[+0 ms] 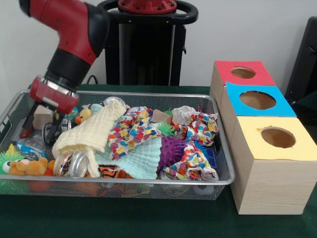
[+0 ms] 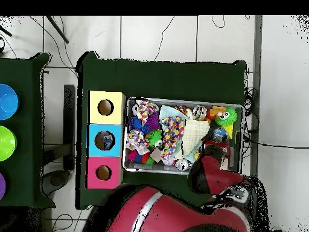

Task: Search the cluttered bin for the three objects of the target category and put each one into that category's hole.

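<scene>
Gripper (image 1: 38,123) low over wire bin (image 1: 148,95), left end in front view; fingers spread, nothing held. Bin full: cloths, spiky balls, plush, cans. Target category unclear. Something visible inside blue hole (image 2: 105,140); remaining sorting judged outstanding

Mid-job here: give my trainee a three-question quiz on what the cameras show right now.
1. True or false: the gripper hangs over the bin's end farthest from the boxes.
2. From the front view, nearest to farthest, the box tops run: A) red, blue, yellow B) yellow, blue, red C) blue, yellow, red
3. Fill in: the spiky ball beside the mint cloth is ____.

Key: 1 true; 2 B, yellow box, blue box, red box; 3 purple.
</scene>
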